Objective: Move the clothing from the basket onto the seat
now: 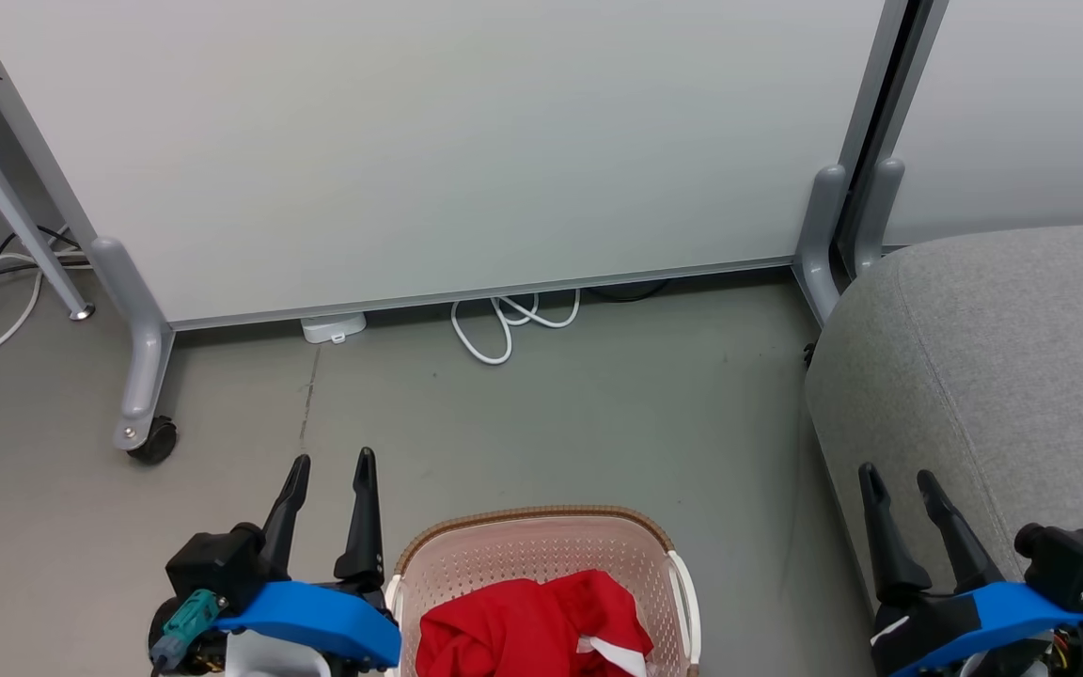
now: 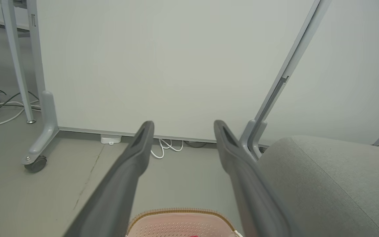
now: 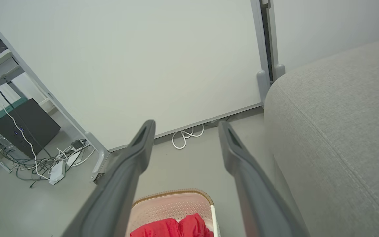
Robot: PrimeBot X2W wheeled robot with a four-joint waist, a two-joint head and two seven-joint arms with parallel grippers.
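The left tool [image 1: 334, 458] hangs low on the near left. Its two long dark fingers [image 1: 360, 522] are spread wide, with nothing between them. The right tool [image 1: 897, 472] hangs on the near right, just beside the seat [image 1: 1002, 357], and it is spread wide and empty too. Between the two tools, closer to the left one, the basket [image 1: 541, 516] sits on the floor [image 1: 598, 404]. The clothing [image 1: 523, 625] lies inside it in a bunched heap.

I think the job is at its very start, with no piece picked up yet. The next move calls for one tool to dip into the basket and pinch a fold of the red cloth. It then has to lift it over the rim and carry it right to the seat.

The cloth is soft, bright red and crumpled, with a bit of white trim. The basket is pale plastic full of little holes, with a brown woven-look rim and round corners. The seat is big, with rough light grey fabric, a round edge and a seam line. The floor is smooth and grey. Far behind stands a flat white panel [image 1: 457, 141] on grey legs, with a white cord [image 1: 504, 329] looped under it.
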